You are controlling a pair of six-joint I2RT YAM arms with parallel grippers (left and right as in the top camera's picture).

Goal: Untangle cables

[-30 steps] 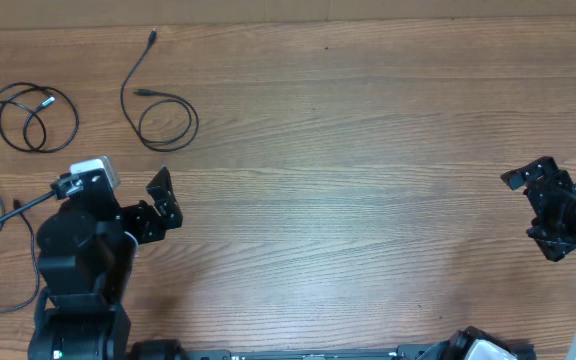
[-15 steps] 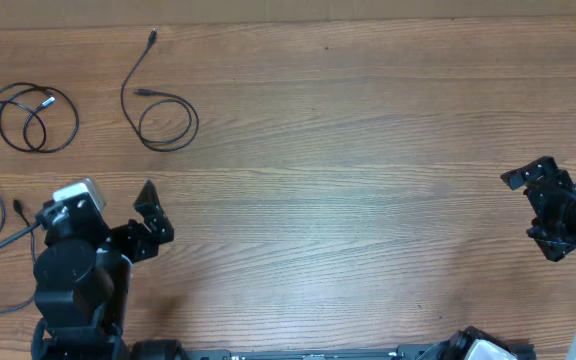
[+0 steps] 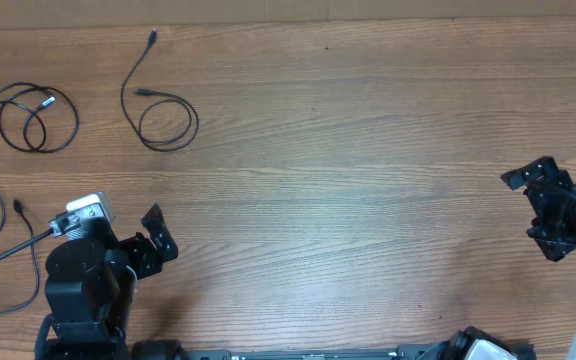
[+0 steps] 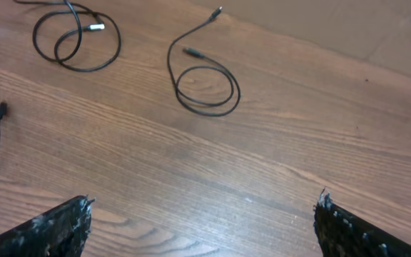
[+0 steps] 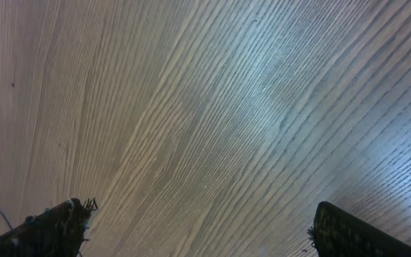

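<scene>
The left pincer (image 4: 204, 201) and right pincer (image 5: 201, 208) are both gaping wide, gripping nothing, while the cables (image 3: 36, 118) are lying apart toward the left edge of the desk (image 3: 368, 150).

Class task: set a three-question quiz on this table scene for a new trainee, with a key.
1. True or false: the left gripper is shut on one of the thin black cables with small plug ends.
2. On the brown wooden table, the cables lie: A) on the robot's left side; B) on the robot's right side; C) dead centre.
3. Fill in: the right gripper has its jaws ____.
Key: 1 false; 2 A; 3 open.
</scene>
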